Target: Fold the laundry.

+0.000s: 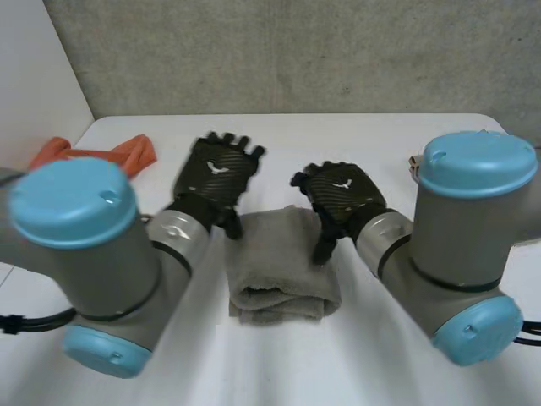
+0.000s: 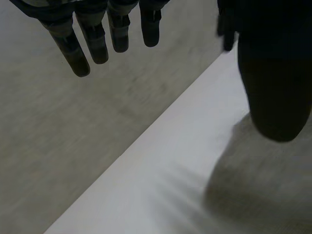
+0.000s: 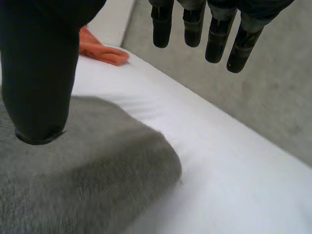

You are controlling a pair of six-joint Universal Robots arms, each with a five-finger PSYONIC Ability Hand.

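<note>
Towel (image 1: 279, 264) lies folded between left hand (image 1: 218, 173) and right hand (image 1: 342, 193), fingers (image 2: 97, 44) spread; orange cloth (image 1: 131, 152) beyond

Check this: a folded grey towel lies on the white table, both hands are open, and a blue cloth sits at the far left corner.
The colour is wrong: the cloth at the far left corner is orange, not blue, as the head view shows. The grey towel does lie folded on the table, and the left hand and right hand are open.
</note>
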